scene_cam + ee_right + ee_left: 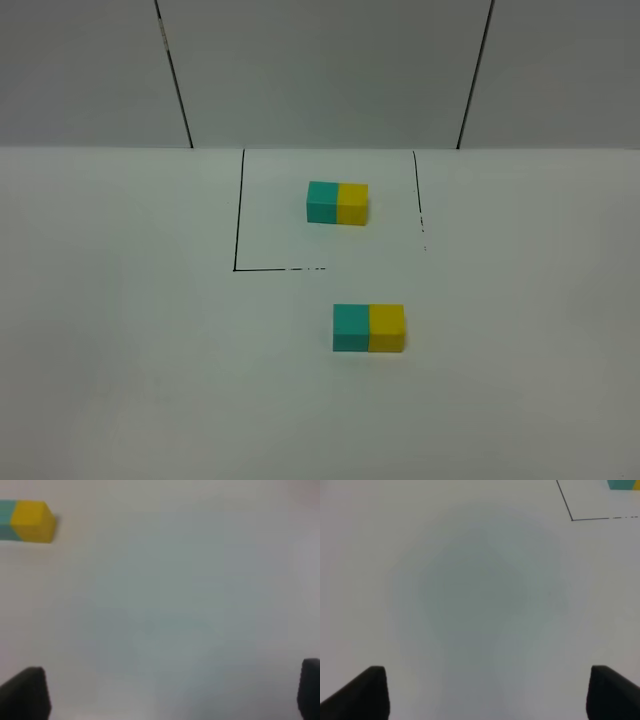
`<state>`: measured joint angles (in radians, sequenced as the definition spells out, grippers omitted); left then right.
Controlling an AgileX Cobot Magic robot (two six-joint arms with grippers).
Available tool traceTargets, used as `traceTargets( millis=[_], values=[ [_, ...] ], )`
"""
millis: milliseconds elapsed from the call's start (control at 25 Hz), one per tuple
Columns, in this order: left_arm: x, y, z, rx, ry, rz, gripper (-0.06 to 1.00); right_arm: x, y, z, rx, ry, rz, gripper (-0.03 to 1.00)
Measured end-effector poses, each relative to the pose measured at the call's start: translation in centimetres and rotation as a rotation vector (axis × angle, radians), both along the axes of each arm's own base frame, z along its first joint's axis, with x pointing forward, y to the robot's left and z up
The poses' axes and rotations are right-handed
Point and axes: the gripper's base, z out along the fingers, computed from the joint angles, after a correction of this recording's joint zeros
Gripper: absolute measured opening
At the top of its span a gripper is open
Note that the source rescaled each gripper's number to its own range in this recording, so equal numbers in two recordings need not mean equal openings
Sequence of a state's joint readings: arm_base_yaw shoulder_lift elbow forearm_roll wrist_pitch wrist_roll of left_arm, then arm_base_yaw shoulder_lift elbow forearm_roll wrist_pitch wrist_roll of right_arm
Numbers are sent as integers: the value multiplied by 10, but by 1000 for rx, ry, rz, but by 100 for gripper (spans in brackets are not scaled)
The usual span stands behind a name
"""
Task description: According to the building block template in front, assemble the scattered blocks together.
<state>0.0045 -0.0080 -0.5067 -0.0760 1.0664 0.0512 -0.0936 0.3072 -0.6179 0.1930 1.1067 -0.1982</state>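
Note:
The building block template, a teal-yellow bar, lies inside a black outlined square at the back. In front of it the teal cube and the yellow cube sit side by side, touching, teal on the left. Neither arm shows in the exterior view. In the left wrist view my left gripper is open and empty over bare table, with a teal corner of the template far off. In the right wrist view my right gripper is open and empty, with the yellow cube and a teal strip beside it far off.
The white table meets a grey panelled wall at the back. The square's front line is broken in places.

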Motion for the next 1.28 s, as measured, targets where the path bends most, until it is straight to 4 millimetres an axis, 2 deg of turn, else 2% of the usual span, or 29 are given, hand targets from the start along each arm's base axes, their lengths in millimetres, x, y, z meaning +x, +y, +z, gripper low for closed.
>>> traceTargets(
  millis=[160, 400, 520, 1280],
  values=[
    [0, 0, 0, 0, 0, 0, 87, -20, 4, 1, -14, -105, 63, 100],
    [0, 0, 0, 0, 0, 0, 87, -33, 5, -20, -14, -157, 81, 100],
    [0, 0, 0, 0, 0, 0, 87, -38, 5, -22, -20, -189, 86, 100],
    [0, 0, 0, 0, 0, 0, 86, -43, 4, -26, -24, -234, 121, 100]
  ],
)
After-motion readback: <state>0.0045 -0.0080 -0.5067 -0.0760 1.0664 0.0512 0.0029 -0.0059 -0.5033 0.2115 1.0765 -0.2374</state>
